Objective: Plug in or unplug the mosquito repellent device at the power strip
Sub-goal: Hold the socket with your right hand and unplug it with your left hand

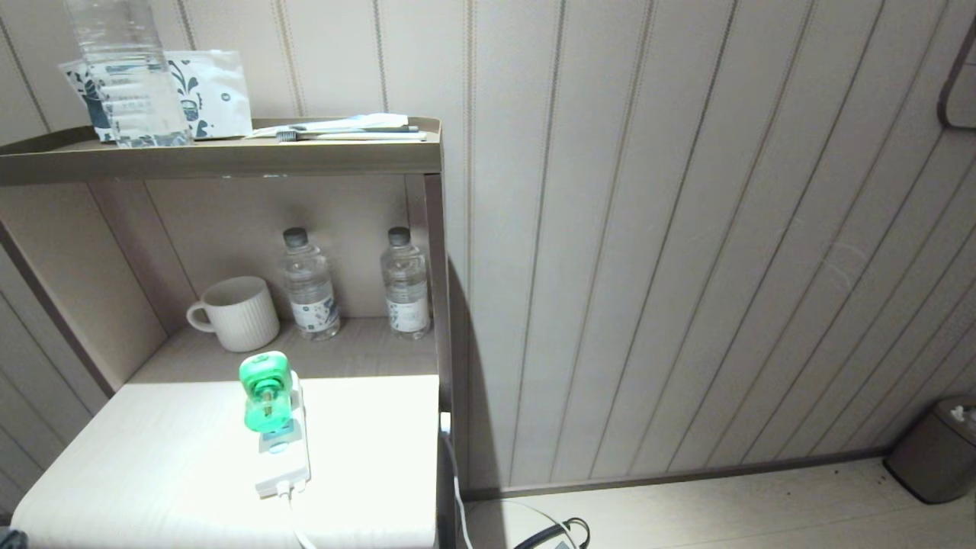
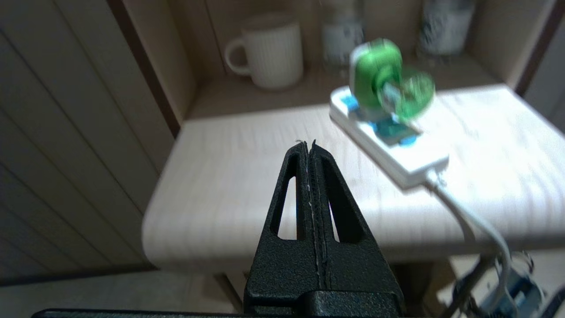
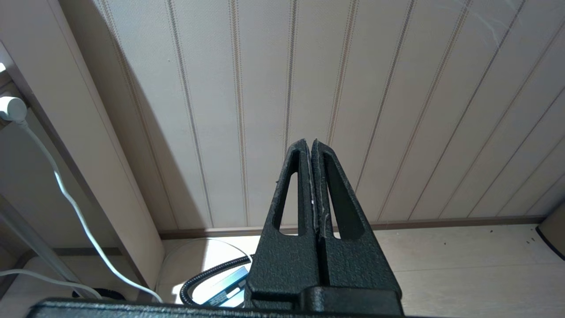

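The mosquito repellent device, green with a translucent green bottle, stands plugged into the white power strip on the pale wooden shelf top. The left wrist view shows the device on the strip, with the strip's white cable running off the shelf edge. My left gripper is shut and empty, hovering before the shelf's front edge, short of the strip. My right gripper is shut and empty, facing the panelled wall away from the shelf. Neither gripper appears in the head view.
A white ribbed mug and two clear water bottles stand at the back of the shelf niche. An upper shelf overhangs it. A grey bin sits on the floor at the right. A white plug hangs by the cabinet side.
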`<state>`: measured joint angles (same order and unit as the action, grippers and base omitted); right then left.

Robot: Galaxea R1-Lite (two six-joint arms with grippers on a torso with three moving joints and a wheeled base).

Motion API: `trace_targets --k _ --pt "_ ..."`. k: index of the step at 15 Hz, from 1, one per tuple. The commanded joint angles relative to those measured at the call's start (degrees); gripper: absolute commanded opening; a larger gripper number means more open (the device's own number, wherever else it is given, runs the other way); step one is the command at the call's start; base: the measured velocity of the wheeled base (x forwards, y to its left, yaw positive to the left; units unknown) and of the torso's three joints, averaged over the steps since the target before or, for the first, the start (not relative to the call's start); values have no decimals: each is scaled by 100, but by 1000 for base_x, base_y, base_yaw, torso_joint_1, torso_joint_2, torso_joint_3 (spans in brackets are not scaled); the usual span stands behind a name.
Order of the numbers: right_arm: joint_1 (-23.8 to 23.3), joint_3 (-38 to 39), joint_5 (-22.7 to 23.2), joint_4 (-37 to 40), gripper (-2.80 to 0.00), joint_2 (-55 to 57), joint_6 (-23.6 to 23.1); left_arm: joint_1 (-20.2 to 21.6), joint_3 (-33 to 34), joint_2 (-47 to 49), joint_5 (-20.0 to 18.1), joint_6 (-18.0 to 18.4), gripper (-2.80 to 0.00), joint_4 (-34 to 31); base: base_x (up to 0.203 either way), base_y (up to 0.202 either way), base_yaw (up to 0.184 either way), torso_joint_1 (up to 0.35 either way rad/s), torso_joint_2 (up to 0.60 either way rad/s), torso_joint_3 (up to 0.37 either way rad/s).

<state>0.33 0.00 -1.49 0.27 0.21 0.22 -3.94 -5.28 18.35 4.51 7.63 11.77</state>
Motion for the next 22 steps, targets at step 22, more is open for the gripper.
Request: trace_targets --k 22 --pt "2 0 -1 0 -280 -3 4 -1856 -8514 7284 -828 -4729 -280 -8028 0 0 0 0 0 0"
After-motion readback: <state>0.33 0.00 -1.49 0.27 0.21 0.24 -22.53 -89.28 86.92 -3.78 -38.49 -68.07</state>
